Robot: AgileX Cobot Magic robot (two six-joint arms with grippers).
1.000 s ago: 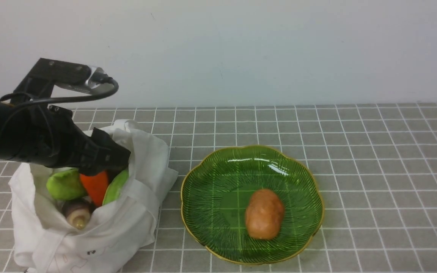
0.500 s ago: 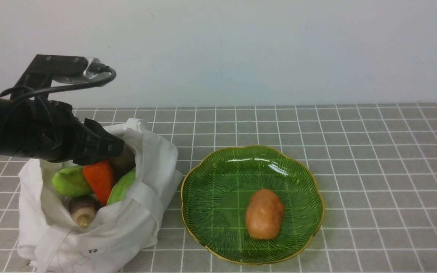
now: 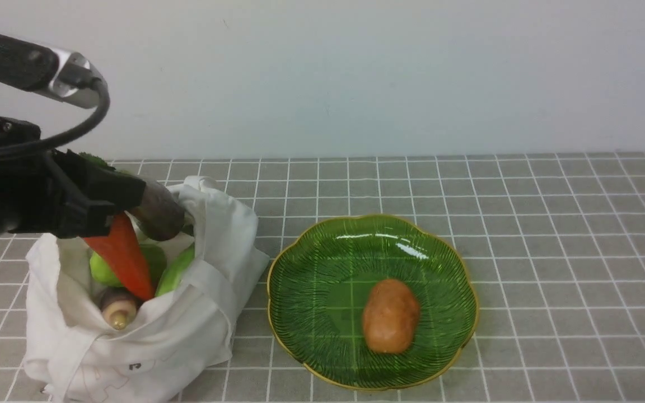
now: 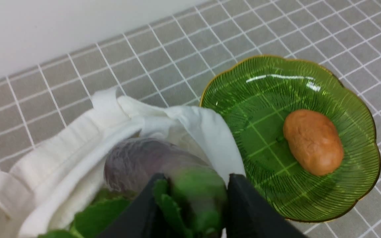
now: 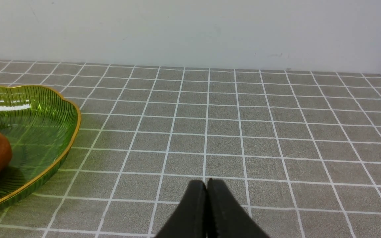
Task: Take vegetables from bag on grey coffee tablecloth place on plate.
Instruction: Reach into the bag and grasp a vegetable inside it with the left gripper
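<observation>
Front view, left of frame: the black left gripper (image 3: 126, 204) sits above the mouth of the rumpled white cloth bag (image 3: 149, 341), which rests on the flat grey tablecloth printed with a thin white grid (image 3: 552, 224) at lower left. A slender dark-purple eggplant with a green stem end (image 3: 157, 211) projects from the gripper toward frame centre, its rounded end over the bag's rim. Left wrist view confirms the two black fingers are clamped on the eggplant's green stem end. An orange tapered carrot (image 3: 124, 257) hangs point-down just below the gripper, its tip inside the bag. Its upper end is hidden behind the gripper, so whether it is also gripped cannot be determined. Inside the bag lie light-green pieces (image 3: 174, 271) and a purplish-cream root (image 3: 115, 308), the root nearest the camera. The shallow translucent green glass plate with a scalloped gold rim (image 3: 328, 257) stands at centre frame, just beside the bag, and the left wrist view shows the bag's fabric edge overlapping its rim. One brown oval potato-like vegetable (image 3: 391, 316) lies on the plate. Right wrist view: the right gripper (image 5: 206, 185) has its fingers pressed together, holding nothing, above bare tablecloth beside the plate.
</observation>
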